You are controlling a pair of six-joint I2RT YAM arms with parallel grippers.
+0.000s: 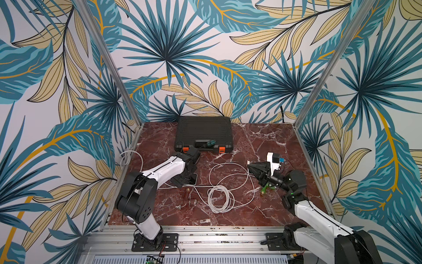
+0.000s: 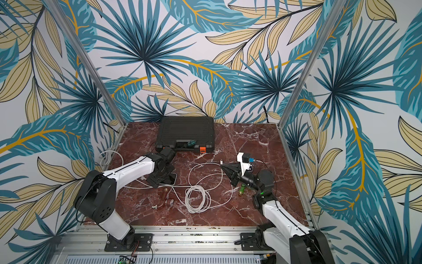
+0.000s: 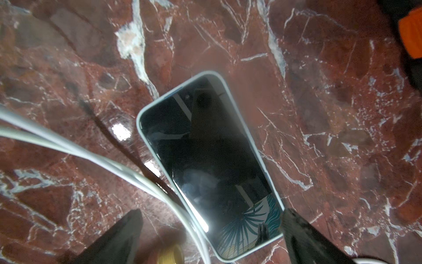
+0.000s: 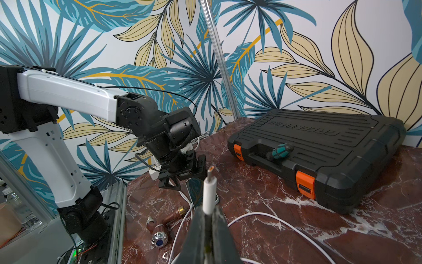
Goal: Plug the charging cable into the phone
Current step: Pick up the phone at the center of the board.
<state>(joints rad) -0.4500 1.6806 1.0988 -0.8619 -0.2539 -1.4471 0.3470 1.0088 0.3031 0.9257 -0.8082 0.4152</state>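
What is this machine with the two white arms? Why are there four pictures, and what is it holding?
It is a robot with two arms, the left arm and the right arm. Each ends in a gripper, a pincher like two fingers. Two pictures come from two cameras up above, looking down at the red marble table. The other two come from small cameras on the robot's wrists. On the table lie a phone, a long white cable, a black toolbox and some metal pipe parts. The right gripper is pinched shut on the cable's plug. The left gripper is open over the phone, holding nothing.
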